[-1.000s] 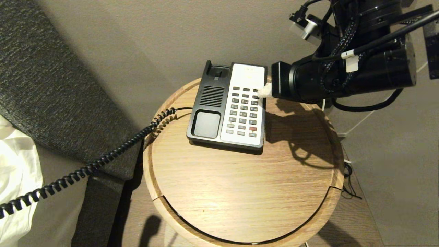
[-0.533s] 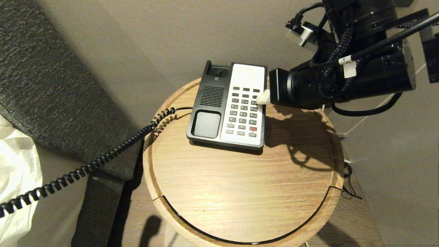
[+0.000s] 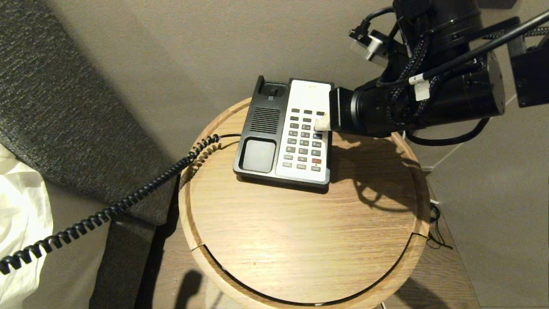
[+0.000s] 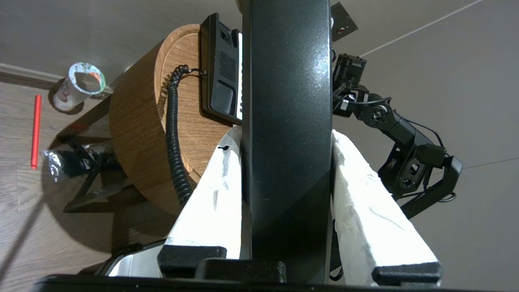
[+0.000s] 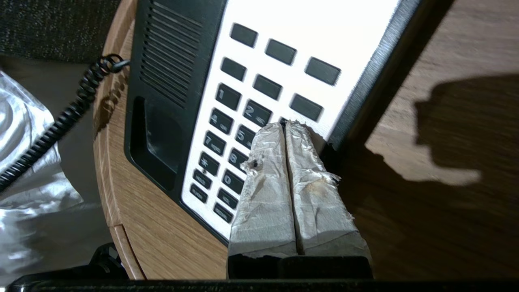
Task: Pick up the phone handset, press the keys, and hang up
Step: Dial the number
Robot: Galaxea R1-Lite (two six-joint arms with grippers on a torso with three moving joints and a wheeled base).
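Handset held aloft, keypad under the right fingertips

Handset [image 4: 286, 101], long and glossy black, sits clamped between the two white padded fingers [image 4: 211, 190] of the left gripper [image 4: 286, 138], well apart from the phone base [image 3: 285, 133] and outside the head view. Its coiled cord [image 3: 107, 210] runs from the base's left side off the round wooden table [image 3: 300, 240] toward the lower left. The base stands at the far edge of the table; its cradle [image 3: 258, 155] on the left half is empty. The right gripper [image 5: 286, 123] reaches in from the right with its taped fingers pressed together, tips resting on the keypad [image 3: 305, 139] at the right-hand column of number keys. On the floor beside the table, in the left wrist view, stands a paper cup [image 4: 79, 86]; what it holds cannot be told.
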